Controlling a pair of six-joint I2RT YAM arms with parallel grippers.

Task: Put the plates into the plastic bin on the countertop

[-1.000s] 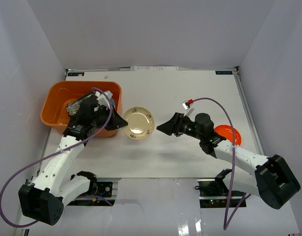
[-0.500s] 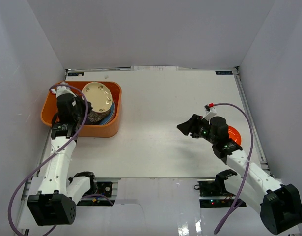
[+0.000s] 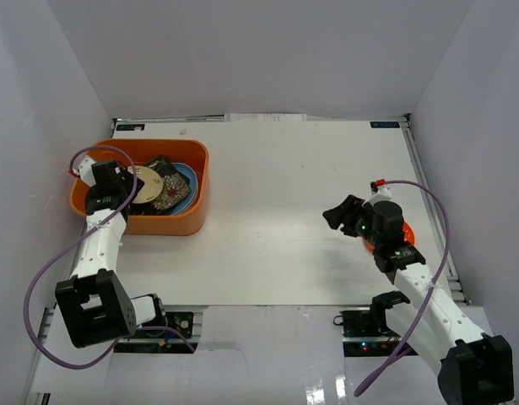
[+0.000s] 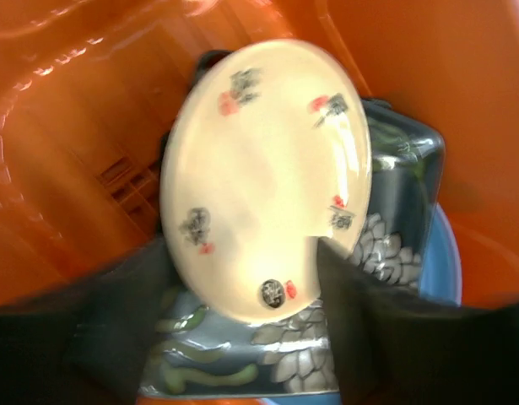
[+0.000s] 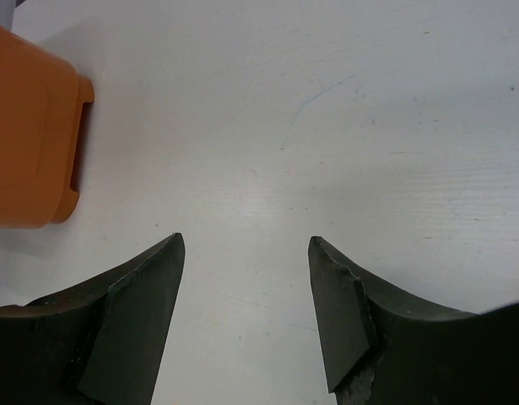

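The orange plastic bin (image 3: 191, 221) stands at the left of the white countertop (image 3: 284, 177). Inside it a cream plate (image 4: 259, 169) leans on a black floral square plate (image 4: 386, 253), which lies over a light blue plate (image 4: 445, 261). My left gripper (image 3: 124, 187) hangs over the bin's left side. In the left wrist view this gripper (image 4: 242, 249) is open, its fingers (image 4: 116, 329) wide apart at the cream plate's near edge. My right gripper (image 3: 333, 217) is open over bare countertop and empty (image 5: 246, 243). An orange plate (image 3: 405, 230) lies partly hidden under the right arm.
White walls close in the countertop on three sides. Metal rails run along its right edge (image 3: 428, 194). The bin's near corner (image 5: 31, 143) shows at the left of the right wrist view. Purple cables loop off both arms.
The left gripper carried the cream plate from mid-table into the bin and opened, leaving it there. The right arm drew back to the right, over the orange plate.
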